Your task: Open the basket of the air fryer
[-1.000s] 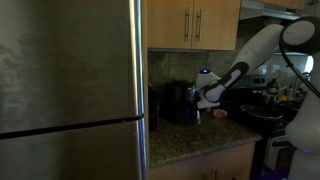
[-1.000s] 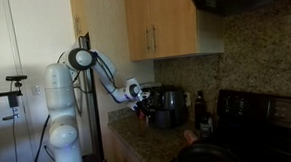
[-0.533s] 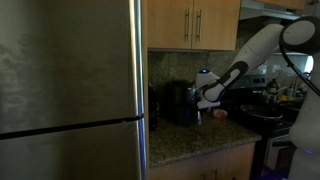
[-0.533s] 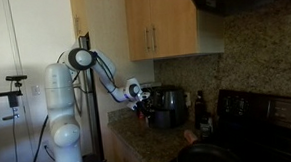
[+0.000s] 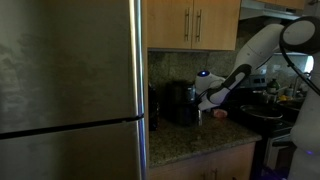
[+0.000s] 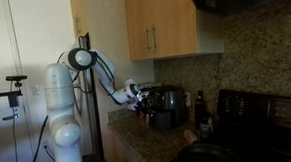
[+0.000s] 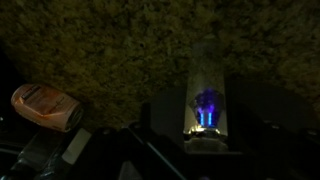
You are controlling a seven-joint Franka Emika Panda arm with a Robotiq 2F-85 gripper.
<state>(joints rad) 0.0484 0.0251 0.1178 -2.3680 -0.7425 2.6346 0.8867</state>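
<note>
The fingers hang just beside the air fryer, too dark and small to tell whether they are spread or gripping anything. The air fryer is a boxy, rounded, slightly glossy black body on the speckled granite counter, below smooth wooden cabinets. Its basket is the same black, its seam and contents indistinct.

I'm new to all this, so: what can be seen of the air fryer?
The air fryer is a small, boxy black appliance with rounded edges and slight gloss. It stands upright on the speckled counter, beside the fridge. Its basket looks shut, though it's too dark for detail. The pincer is close beside it; contact can't be judged.
</note>
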